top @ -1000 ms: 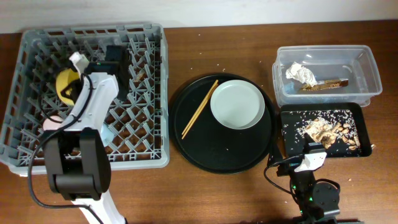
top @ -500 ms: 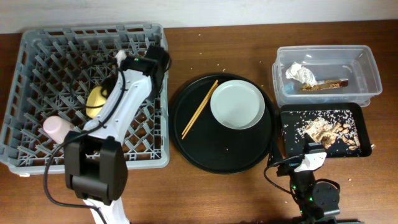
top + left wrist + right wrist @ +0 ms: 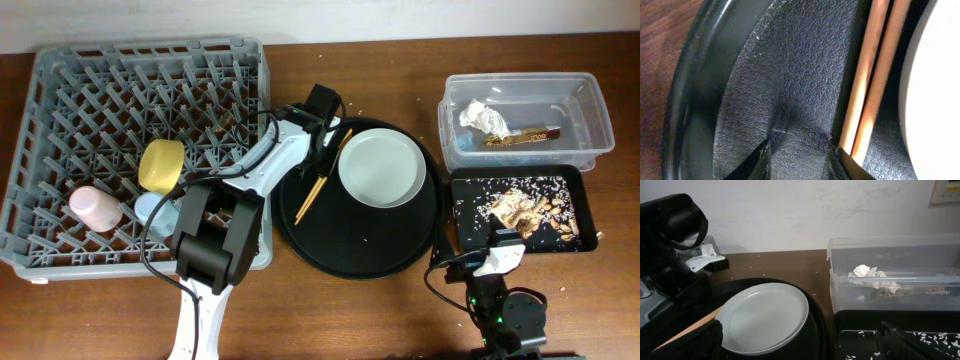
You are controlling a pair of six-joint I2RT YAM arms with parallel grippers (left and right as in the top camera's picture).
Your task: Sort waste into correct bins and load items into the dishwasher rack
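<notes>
The chopsticks (image 3: 320, 175) lie on the round black tray beside the pale grey plate (image 3: 382, 167). My left gripper (image 3: 320, 128) hovers low over their upper end. In the left wrist view its jaws (image 3: 800, 161) are open and empty, with the chopsticks (image 3: 874, 75) just right of the right finger. The grey rack (image 3: 60, 70) holds the yellow bowl (image 3: 162, 165), pink cup (image 3: 95, 207) and light-blue cup (image 3: 150, 208). The clear tub (image 3: 590, 105) holds the napkin (image 3: 483, 117) and wrapper (image 3: 520, 137). The black rectangular tray (image 3: 466, 215) holds food scraps (image 3: 525, 210). My right gripper (image 3: 805, 350) is open, at the table's front.
The round black tray (image 3: 350, 250) sits between rack and bins. Crumbs are scattered on the brown table (image 3: 300, 65). The right arm's base (image 3: 500, 305) stands at the front edge. In the right wrist view the plate (image 3: 762, 317) is left and the clear tub (image 3: 940, 255) right.
My left gripper let go of the yellow bowl in the rack. It then swung right, out of the rack, to the chopsticks on the round tray. The right arm has not moved.
</notes>
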